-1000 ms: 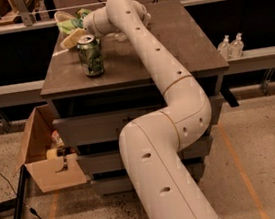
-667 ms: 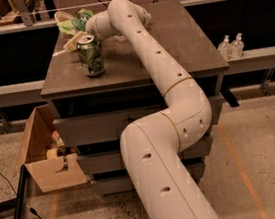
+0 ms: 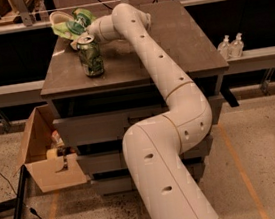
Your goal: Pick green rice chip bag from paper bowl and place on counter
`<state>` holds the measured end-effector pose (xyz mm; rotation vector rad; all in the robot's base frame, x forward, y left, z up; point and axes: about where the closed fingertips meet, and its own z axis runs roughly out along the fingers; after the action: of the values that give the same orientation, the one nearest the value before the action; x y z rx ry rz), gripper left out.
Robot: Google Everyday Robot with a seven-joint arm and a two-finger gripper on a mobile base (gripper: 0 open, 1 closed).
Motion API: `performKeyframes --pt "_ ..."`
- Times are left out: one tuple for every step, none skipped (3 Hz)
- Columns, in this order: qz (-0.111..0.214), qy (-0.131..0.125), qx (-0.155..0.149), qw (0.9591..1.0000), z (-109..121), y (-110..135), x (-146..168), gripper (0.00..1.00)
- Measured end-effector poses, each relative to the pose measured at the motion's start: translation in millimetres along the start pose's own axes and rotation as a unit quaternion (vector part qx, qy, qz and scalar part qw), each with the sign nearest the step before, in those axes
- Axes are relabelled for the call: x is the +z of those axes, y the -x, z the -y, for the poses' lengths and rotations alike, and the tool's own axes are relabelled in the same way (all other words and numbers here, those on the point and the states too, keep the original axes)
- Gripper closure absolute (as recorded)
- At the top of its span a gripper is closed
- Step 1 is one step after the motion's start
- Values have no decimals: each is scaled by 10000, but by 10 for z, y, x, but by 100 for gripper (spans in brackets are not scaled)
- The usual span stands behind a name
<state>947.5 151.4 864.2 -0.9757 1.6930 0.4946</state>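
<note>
Barely anything has moved: the hand (image 3: 85,27) stays at the tabletop's (image 3: 169,46) far-left corner, against the bag (image 3: 68,25) at the bowl (image 3: 74,43), seemingly placed to grasp; its grip cannot be told.

Single white arm (image 3: 170,127): it rises from the lower foreground, folds at a broad elbow just in front of the near edge of the tabletop (image 3: 184,45), then stretches diagonally across it toward the far left. The wrist turns leftward; the claw (image 3: 85,26) sits at the far-left corner.
</note>
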Motion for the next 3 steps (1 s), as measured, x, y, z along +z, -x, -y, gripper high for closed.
performKeyframes --pt "-25 -11 -41 10000 5 -14 4 62" --pt "-75 -102 -20 9999 45 -8 -10 85" --pt "-73 -307 232 9992 162 6 -51 100"
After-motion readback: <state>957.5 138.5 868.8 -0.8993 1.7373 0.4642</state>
